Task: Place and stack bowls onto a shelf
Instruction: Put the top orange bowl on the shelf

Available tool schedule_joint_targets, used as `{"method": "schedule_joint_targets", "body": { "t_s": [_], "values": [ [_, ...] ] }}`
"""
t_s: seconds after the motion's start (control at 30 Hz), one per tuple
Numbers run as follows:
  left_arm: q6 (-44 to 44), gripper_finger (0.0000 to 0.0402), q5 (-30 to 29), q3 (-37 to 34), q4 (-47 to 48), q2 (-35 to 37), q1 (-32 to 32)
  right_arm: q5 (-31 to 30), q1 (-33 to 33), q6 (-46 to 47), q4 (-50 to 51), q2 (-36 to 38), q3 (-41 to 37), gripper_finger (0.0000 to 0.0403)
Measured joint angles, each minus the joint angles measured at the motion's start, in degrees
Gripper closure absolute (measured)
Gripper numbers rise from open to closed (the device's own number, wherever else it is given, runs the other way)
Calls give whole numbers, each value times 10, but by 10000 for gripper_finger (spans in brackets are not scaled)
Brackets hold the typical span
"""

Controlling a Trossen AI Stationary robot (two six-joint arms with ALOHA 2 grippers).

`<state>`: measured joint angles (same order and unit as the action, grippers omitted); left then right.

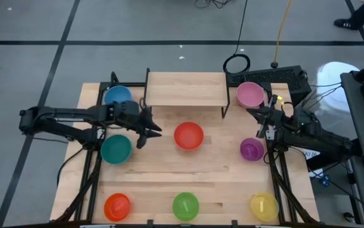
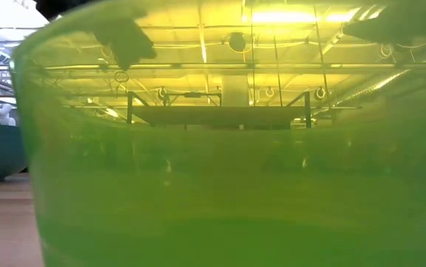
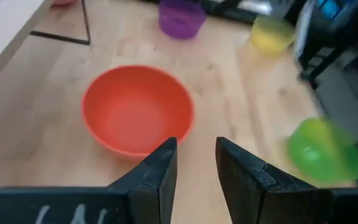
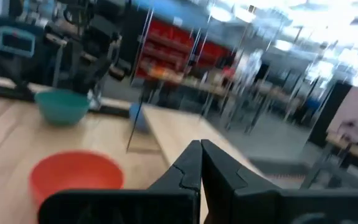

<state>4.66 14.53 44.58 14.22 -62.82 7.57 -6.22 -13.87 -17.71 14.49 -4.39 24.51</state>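
The shelf (image 1: pixel 185 88) stands at the table's far middle with nothing on it. On the table sit the red bowl (image 1: pixel 188 135) in the middle, the blue (image 1: pixel 117 95) and teal (image 1: pixel 116 149) bowls at the left, and the pink (image 1: pixel 250 94) and purple (image 1: pixel 252 149) bowls at the right. My left gripper (image 1: pixel 150 132) is open and empty, just left of the red bowl (image 3: pixel 138 109), pointing at it. My right gripper (image 1: pixel 262 120) is shut and empty, between the pink and purple bowls.
Orange (image 1: pixel 117 206), green (image 1: pixel 185 205) and yellow (image 1: pixel 264 206) bowls sit along the near edge. The green bowl (image 2: pixel 220 185) fills the low view. A dark box and cables (image 1: pixel 276 76) lie behind the pink bowl.
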Motion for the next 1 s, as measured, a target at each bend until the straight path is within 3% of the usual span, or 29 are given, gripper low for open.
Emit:
{"method": "schedule_joint_targets", "body": {
  "t_s": [0.33, 0.6, 0.83, 1.0],
  "values": [
    [-163, 286, -72, 0, -42, -98, -39, 2, 0, 36, 58, -60, 88, 401],
    [-247, 286, -77, 0, -103, -150, -66, 2, 0, 40, 59, -77, 92, 401],
    [-334, 286, -76, 51, -83, -197, -76, 2, 0, 57, 59, -84, 92, 401],
    [-406, 286, -76, 135, 45, -253, -73, 2, 0, 74, 59, -85, 92, 401]
  ]
}}
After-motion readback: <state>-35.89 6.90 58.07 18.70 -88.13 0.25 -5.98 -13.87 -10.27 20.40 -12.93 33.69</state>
